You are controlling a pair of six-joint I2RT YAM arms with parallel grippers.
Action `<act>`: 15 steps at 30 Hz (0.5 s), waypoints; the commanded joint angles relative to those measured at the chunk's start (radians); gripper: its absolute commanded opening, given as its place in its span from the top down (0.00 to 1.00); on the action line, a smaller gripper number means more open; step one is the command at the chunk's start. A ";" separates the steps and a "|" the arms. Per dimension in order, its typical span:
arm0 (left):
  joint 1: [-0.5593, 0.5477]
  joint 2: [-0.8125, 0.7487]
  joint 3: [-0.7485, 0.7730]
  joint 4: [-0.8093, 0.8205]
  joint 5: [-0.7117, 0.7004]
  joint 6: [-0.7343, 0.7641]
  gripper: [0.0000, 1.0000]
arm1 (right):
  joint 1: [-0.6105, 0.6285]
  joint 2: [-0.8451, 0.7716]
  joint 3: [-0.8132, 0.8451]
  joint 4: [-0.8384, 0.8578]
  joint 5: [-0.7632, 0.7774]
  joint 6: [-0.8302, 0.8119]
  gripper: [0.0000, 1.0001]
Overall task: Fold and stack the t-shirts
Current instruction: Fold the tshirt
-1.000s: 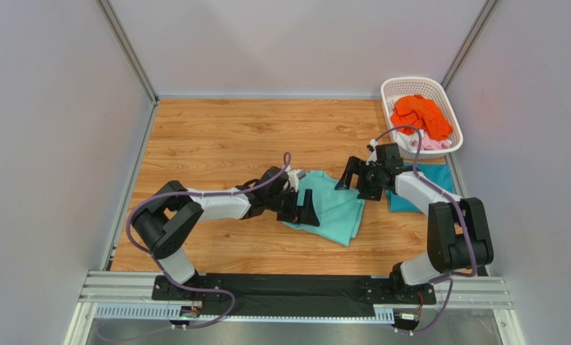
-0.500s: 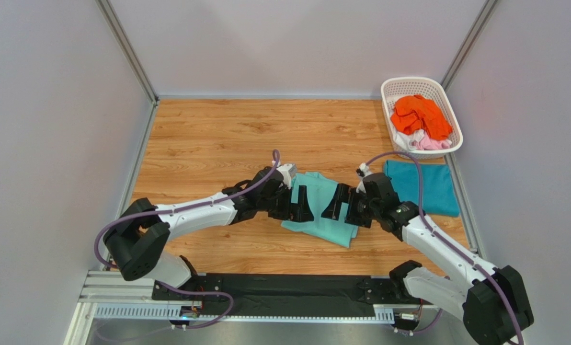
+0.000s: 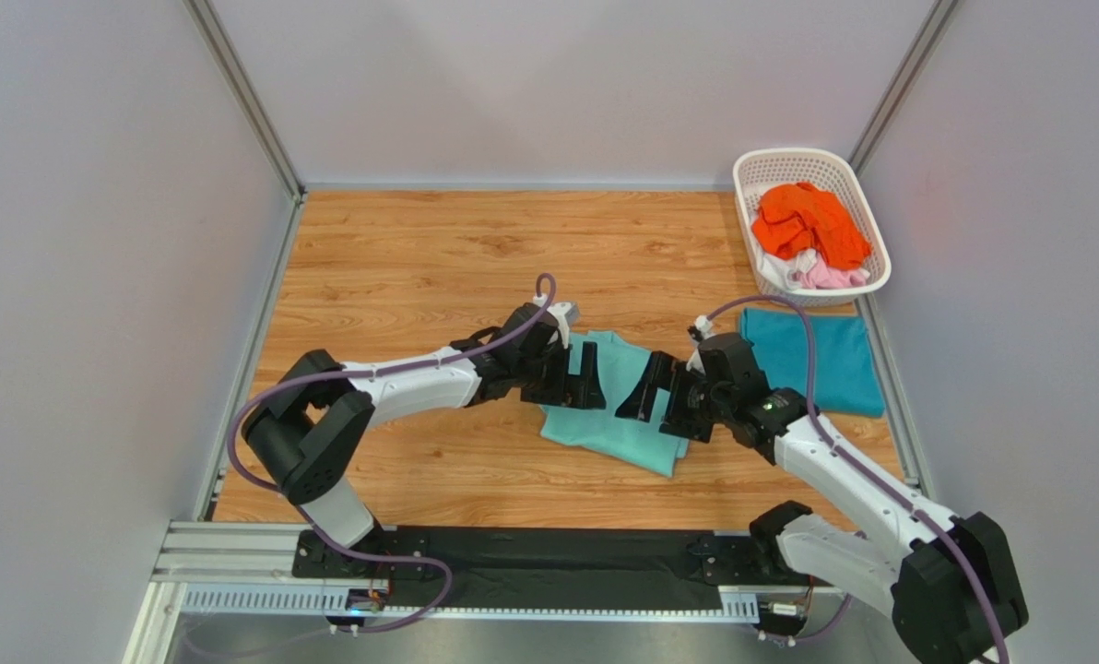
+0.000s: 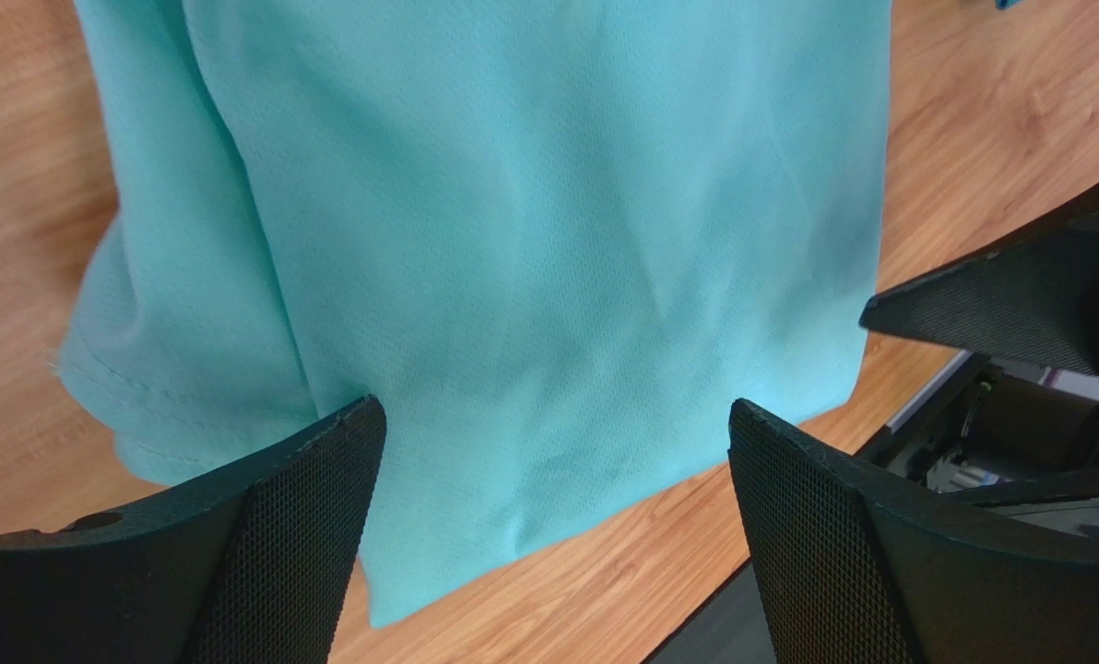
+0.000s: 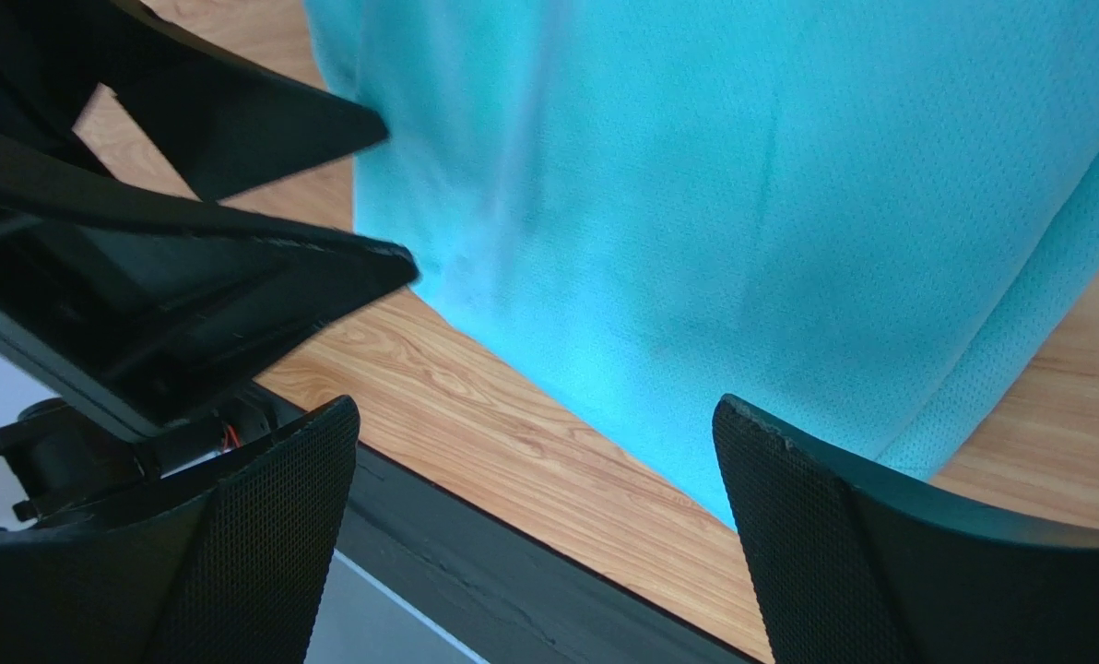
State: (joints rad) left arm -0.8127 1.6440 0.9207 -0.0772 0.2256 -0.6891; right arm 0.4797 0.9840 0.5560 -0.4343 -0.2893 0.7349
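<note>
The right claw has swung in opposite the left claw, both wide and empty, flanking the soft mint green cloth t-shirt: folding likely next.

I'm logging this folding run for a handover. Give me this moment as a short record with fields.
mint green t-shirt: folded over, flat on the table
left gripper: open, over its left part, holding nothing
right gripper: open, over its right part, holding nothing
teal blue t-shirt: folded flat, right of the mint one
basket: far right corner; orange t-shirt on top, pink cloth and white cloth beneath
</note>
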 commanded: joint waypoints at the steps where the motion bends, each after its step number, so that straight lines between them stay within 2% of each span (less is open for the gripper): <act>1: 0.024 0.040 0.043 0.028 0.026 0.033 0.00 | 0.002 0.027 -0.027 0.062 -0.018 0.031 0.00; 6: 0.041 0.063 0.032 0.034 0.058 0.026 0.00 | 0.000 0.068 0.039 -0.033 0.102 -0.043 0.00; 10: 0.040 -0.004 0.021 0.037 0.087 0.036 0.00 | 0.002 0.033 0.107 -0.132 0.177 -0.088 0.00; 12: 0.040 -0.070 0.012 0.002 0.058 0.049 0.00 | 0.002 0.001 0.120 -0.152 0.211 -0.100 0.00; 15: 0.040 -0.122 0.036 -0.128 -0.101 0.082 0.00 | -0.001 -0.027 0.117 -0.191 0.272 -0.104 0.00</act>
State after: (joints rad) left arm -0.7723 1.6119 0.9306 -0.1127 0.2436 -0.6594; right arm 0.4793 0.9920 0.6430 -0.5629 -0.1173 0.6643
